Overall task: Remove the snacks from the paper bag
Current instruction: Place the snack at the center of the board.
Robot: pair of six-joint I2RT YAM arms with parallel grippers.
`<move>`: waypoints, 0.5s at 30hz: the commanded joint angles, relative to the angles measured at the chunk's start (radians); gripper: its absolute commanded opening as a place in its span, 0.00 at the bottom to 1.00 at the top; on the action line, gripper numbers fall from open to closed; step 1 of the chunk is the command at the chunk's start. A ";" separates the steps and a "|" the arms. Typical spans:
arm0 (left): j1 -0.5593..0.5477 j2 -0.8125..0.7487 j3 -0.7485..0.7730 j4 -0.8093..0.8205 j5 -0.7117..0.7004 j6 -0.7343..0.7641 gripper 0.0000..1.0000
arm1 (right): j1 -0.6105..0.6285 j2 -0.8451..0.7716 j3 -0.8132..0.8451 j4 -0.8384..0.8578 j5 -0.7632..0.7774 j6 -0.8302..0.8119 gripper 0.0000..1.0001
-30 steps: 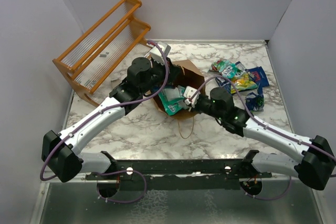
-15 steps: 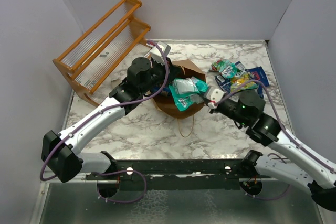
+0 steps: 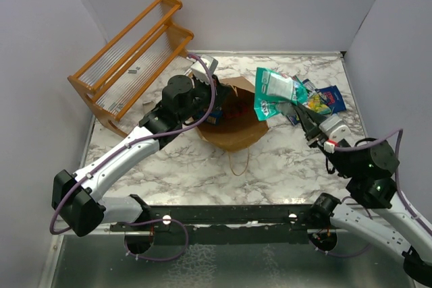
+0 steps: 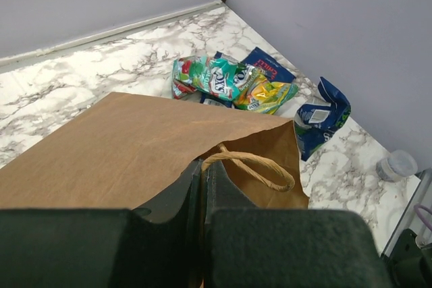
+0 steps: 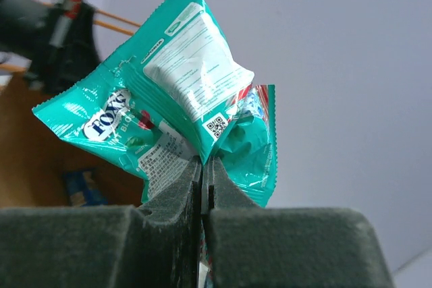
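The brown paper bag (image 3: 236, 133) stands upright on the marble table, mouth open upward. My left gripper (image 3: 208, 102) is shut on the bag's twisted handle, seen in the left wrist view (image 4: 202, 168). My right gripper (image 3: 295, 102) is shut on one teal-green snack packet (image 3: 273, 91) and holds it in the air right of the bag; it fills the right wrist view (image 5: 182, 99), jaws closed at the gripper (image 5: 204, 166). A dark blue packet (image 3: 216, 117) still shows inside the bag. A pile of snacks (image 3: 314, 99) lies at the right.
An orange wooden rack (image 3: 131, 59) stands at the back left. The bag's second loop handle (image 3: 237, 160) lies on the table in front. Dark blue packets (image 4: 324, 116) lie near the right wall. A small clear cap (image 4: 398, 164) sits near the table's edge.
My right gripper has pulled the teal-green packet out of the bag's mouth, lifted it and swung right toward the snack pile. The left arm has held still on the bag.
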 commanded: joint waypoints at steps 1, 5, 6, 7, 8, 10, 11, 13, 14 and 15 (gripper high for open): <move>0.003 -0.015 -0.008 0.026 0.002 0.021 0.00 | 0.005 0.095 0.005 0.200 0.363 0.045 0.02; 0.003 -0.016 -0.017 0.044 0.020 0.020 0.00 | 0.006 0.256 -0.014 0.358 0.675 -0.011 0.02; 0.004 -0.016 -0.018 0.047 0.021 0.019 0.00 | 0.004 0.300 -0.022 0.434 0.741 -0.032 0.02; 0.002 -0.015 -0.017 0.046 0.021 0.019 0.00 | 0.004 0.342 -0.025 0.500 0.785 -0.046 0.02; 0.002 -0.015 -0.018 0.046 0.024 0.019 0.00 | -0.002 0.379 -0.026 0.550 0.809 -0.049 0.02; 0.002 -0.017 -0.018 0.055 0.040 0.021 0.00 | -0.044 0.456 -0.020 0.605 0.808 -0.005 0.02; 0.003 -0.020 -0.022 0.065 0.059 0.026 0.00 | -0.083 0.492 -0.005 0.585 0.796 0.063 0.02; 0.002 -0.028 -0.034 0.096 0.115 0.048 0.00 | -0.194 0.570 0.042 0.464 0.739 0.260 0.02; 0.002 -0.033 -0.044 0.115 0.146 0.063 0.00 | -0.255 0.614 0.071 0.362 0.703 0.366 0.02; -0.001 -0.038 -0.054 0.133 0.176 0.078 0.00 | -0.308 0.653 0.089 0.323 0.672 0.440 0.02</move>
